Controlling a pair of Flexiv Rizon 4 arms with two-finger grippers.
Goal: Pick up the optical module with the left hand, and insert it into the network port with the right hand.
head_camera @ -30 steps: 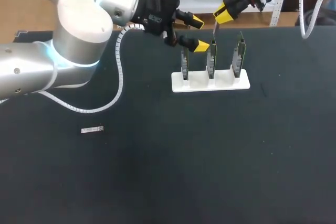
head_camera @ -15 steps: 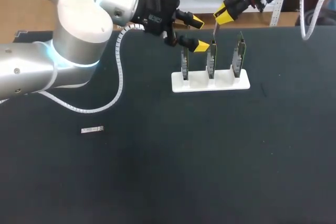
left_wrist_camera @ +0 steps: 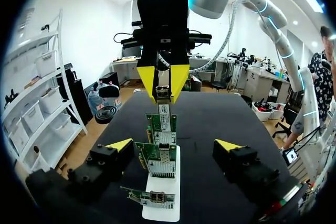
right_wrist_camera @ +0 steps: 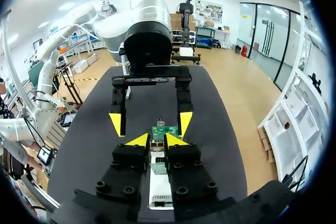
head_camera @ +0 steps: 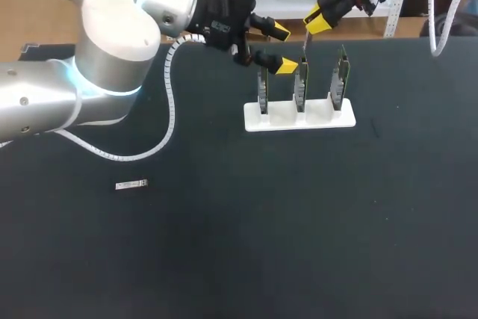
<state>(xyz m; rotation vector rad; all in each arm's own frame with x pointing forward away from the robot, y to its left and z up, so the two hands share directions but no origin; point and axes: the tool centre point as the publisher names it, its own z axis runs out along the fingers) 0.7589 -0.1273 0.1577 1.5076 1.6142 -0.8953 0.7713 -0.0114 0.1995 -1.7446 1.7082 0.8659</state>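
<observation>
a: how are the left jaws standing?
b: the left jaws are standing spread wide, gripping nothing. they are hovering near the tops of the first two of three upright cards in the white holder (head_camera: 299,120) on the desk (head_camera: 224,259).
a: and the right jaws?
b: the right jaws are pinching the module (head_camera: 305,42) from two sides. the module is hanging upright directly above the middle card (head_camera: 300,89); contact with it is not showing clearly.
a: anything else?
b: a small silver piece (head_camera: 132,184) is lying flat, well apart from the holder.
</observation>
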